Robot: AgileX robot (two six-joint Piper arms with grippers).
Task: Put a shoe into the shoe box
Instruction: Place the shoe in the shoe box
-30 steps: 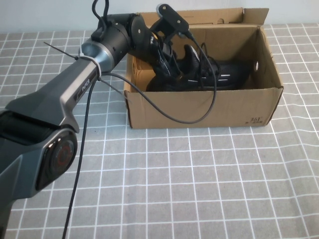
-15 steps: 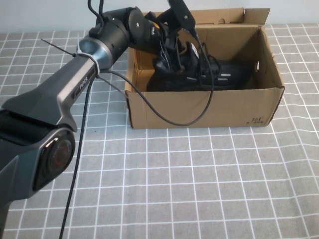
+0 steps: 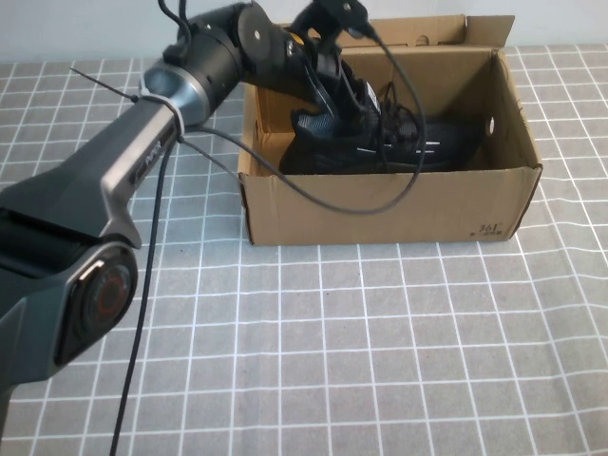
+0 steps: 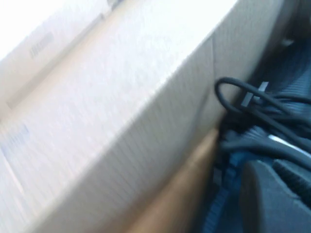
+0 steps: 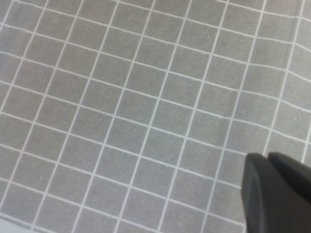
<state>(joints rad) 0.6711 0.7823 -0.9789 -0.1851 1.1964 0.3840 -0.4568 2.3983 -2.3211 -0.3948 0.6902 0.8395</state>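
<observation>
High view: shoe (image 3: 399, 142) lies inside the open box (image 3: 380, 204) on the grid cloth (image 3: 380, 342). Left arm reaches over the box's left rear; left gripper (image 3: 350, 106) is at the shoe's heel end, jaws together, grip on it unclear.
Left wrist: box wall (image 4: 121, 97), black laces (image 4: 252, 104), closed fingertips (image 4: 272, 194).
Right wrist: right gripper (image 5: 277, 187) closed, empty, above cloth.

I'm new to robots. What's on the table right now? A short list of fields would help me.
Surface: grey cloth with a white grid
Shoe box: brown cardboard, open, lid flap up at the back
Shoe: black sneaker lying inside the box
Left claw: shut, over the box's left half, above the shoe's heel end
Right claw: shut, above bare cloth, out of the high view
</observation>
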